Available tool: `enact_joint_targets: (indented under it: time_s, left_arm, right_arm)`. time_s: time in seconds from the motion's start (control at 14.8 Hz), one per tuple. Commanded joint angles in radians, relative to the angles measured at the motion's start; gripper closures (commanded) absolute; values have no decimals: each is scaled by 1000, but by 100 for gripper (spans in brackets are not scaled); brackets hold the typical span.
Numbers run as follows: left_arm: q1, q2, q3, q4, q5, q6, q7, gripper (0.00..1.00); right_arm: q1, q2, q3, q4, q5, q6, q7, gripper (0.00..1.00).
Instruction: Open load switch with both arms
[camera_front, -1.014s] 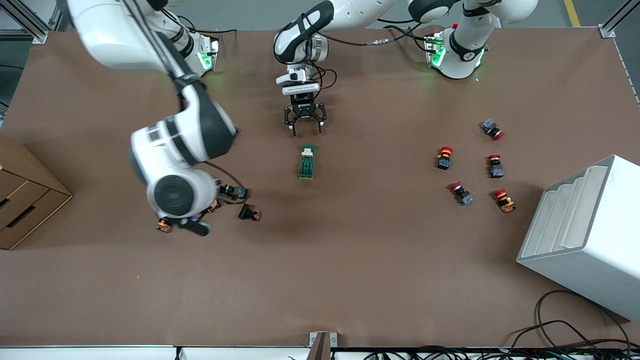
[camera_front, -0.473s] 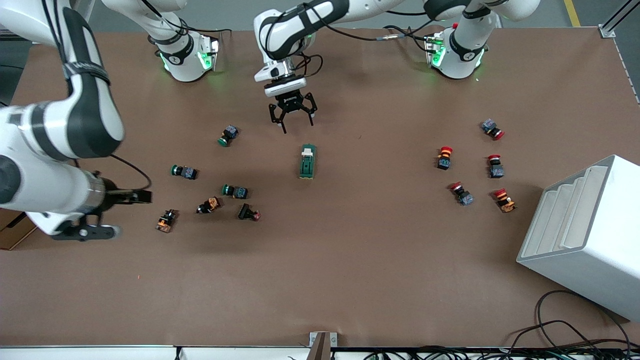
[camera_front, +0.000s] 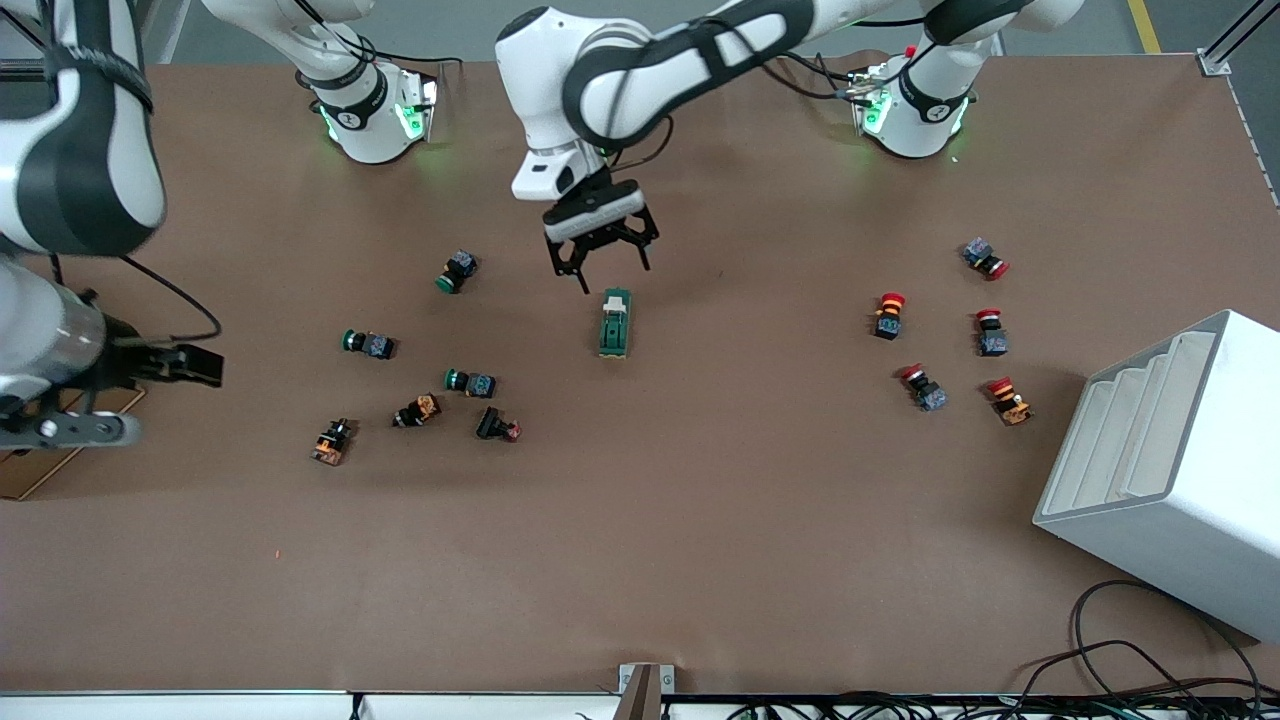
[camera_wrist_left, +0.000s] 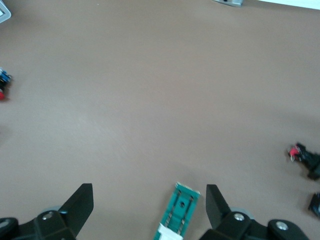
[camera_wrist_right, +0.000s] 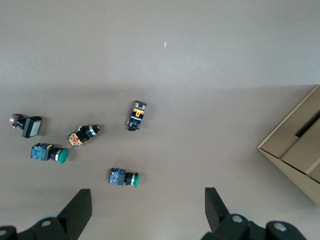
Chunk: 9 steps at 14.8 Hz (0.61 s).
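Note:
The load switch (camera_front: 614, 323) is a dark green elongated block with a cream lever piece at the end toward the robots' bases. It lies flat near the middle of the table. My left gripper (camera_front: 612, 270) hangs open high over the table. In the left wrist view the load switch (camera_wrist_left: 180, 214) shows between the wide-spread fingers of the left gripper (camera_wrist_left: 148, 206), closer to one finger (camera_wrist_left: 216, 204). My right gripper (camera_front: 195, 365) is open over the right arm's end of the table, well away from the switch. The right gripper (camera_wrist_right: 147, 207) holds nothing.
Several green-capped and orange push buttons (camera_front: 470, 382) lie scattered toward the right arm's end. Several red-capped push buttons (camera_front: 890, 314) lie toward the left arm's end. A white stepped rack (camera_front: 1170, 470) stands at that end, and a cardboard box (camera_wrist_right: 300, 145) at the other.
The right arm swung away toward its end of the table, uncovering the green push buttons. The left gripper rose up and away from the switch.

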Motion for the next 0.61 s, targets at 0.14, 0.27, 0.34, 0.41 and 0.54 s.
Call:
enact_joint_targets:
  time_s: [0.14, 0.27, 0.34, 0.41, 0.54]
  left_arm:
    - [164, -99, -9, -3, -156, -11, 169, 1]
    - [261, -139, -10, -2, -225, -11, 272, 0]
    - [308, -154, -10, 9, -264, -11, 327, 0]
    - [354, -168, -10, 23, -299, -11, 377, 0]
    - [428, -171, -10, 55, -344, -11, 483, 0]
  right_arm:
    - [-26, -113, -5, -30, 4, -100, -1, 0]
    - [-32, -125, -7, -24, 5, -132, -3, 0]
    - [-38, -127, -5, -21, 5, -143, -6, 0]
    - [-45, -129, -5, -21, 7, -146, -11, 0]
    - [-71, -129, -8, -17, 72, -146, -14, 0]
